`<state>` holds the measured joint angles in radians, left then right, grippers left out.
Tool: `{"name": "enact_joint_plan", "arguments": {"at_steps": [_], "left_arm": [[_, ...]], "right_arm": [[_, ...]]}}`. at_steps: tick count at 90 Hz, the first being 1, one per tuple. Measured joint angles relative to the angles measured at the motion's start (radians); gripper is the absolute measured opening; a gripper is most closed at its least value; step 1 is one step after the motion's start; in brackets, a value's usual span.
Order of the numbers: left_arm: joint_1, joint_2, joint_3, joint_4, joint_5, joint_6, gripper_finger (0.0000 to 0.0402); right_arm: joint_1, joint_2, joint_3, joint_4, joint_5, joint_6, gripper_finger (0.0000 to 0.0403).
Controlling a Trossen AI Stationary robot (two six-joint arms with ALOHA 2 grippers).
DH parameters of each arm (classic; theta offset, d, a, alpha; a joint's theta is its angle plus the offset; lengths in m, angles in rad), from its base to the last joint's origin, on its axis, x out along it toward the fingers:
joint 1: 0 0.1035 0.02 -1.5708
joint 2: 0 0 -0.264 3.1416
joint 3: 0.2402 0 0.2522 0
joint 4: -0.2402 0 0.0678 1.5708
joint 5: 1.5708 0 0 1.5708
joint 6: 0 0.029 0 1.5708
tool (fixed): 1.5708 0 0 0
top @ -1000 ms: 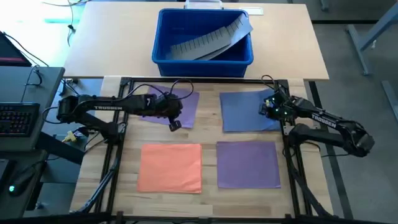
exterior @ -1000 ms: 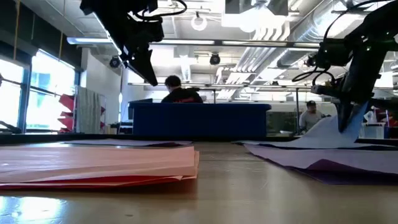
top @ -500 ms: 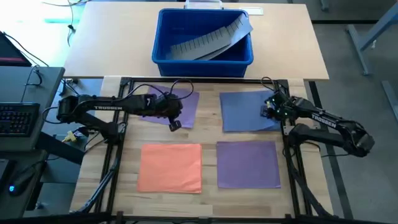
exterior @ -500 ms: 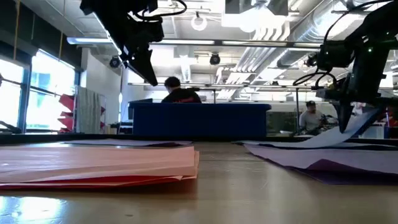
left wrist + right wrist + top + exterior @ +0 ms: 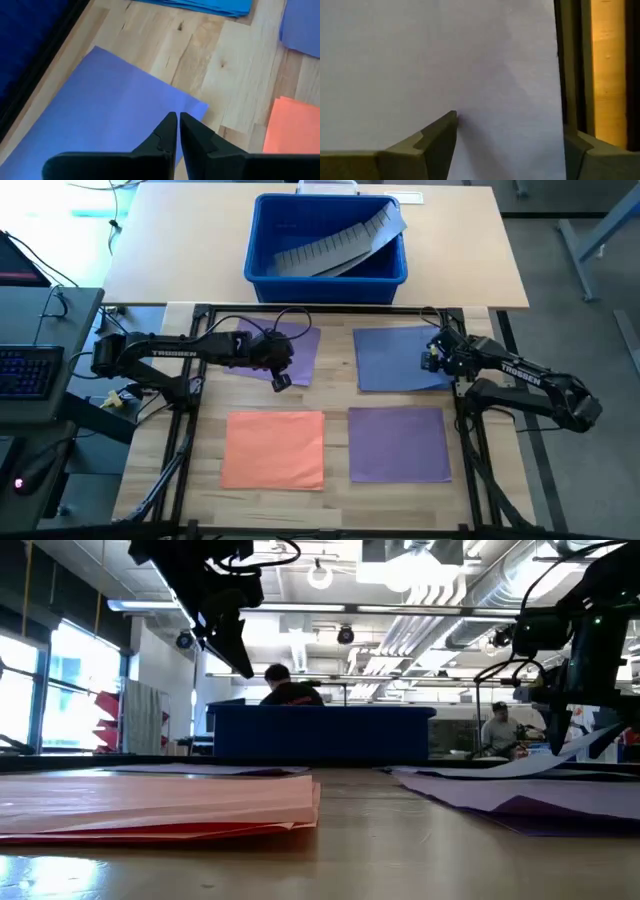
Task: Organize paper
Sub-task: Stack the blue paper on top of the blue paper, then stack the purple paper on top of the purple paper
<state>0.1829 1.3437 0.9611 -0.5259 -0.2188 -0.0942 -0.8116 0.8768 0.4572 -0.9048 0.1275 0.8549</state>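
Right now my right gripper (image 5: 432,358) sits over the right edge of the blue sheet (image 5: 398,360) at the table's far right, fingers (image 5: 437,137) spread wide with paper beneath them (that edge curls up off the wood in the low view). My left gripper (image 5: 281,379) hangs above the near corner of the purple sheet (image 5: 100,100) at far left, its fingers pressed together. Nearer me lie the orange sheet (image 5: 273,448) and a second purple sheet (image 5: 399,443), side by side.
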Motion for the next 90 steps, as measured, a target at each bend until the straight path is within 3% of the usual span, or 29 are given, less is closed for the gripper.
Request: {"name": "enact_joint_plan", "arguments": {"at_steps": [19,57,65,79,90], "left_arm": [[0.000,0.000,0.000,0.000,0.000,0.000,0.0000],[0.000,0.000,0.000,0.000,0.000,-0.002,0.0000],[-0.001,0.000,0.027,-0.063,-0.028,-0.046,0.0000],[0.025,-0.005,0.120,-0.250,-0.221,-0.199,0.0000],[0.134,-0.004,0.109,-0.315,-0.207,-0.241,0.0000]], "right_arm": [[0.000,0.000,0.084,-0.051,0.083,-0.038,0.0227],[0.000,0.000,0.173,-0.160,0.117,-0.052,0.0226],[0.010,0.000,0.251,-0.174,0.089,-0.075,0.0226],[0.094,0.048,0.379,-0.095,-0.046,-0.131,0.0226],[0.216,0.166,0.442,0.011,-0.089,-0.129,0.0223]]}}
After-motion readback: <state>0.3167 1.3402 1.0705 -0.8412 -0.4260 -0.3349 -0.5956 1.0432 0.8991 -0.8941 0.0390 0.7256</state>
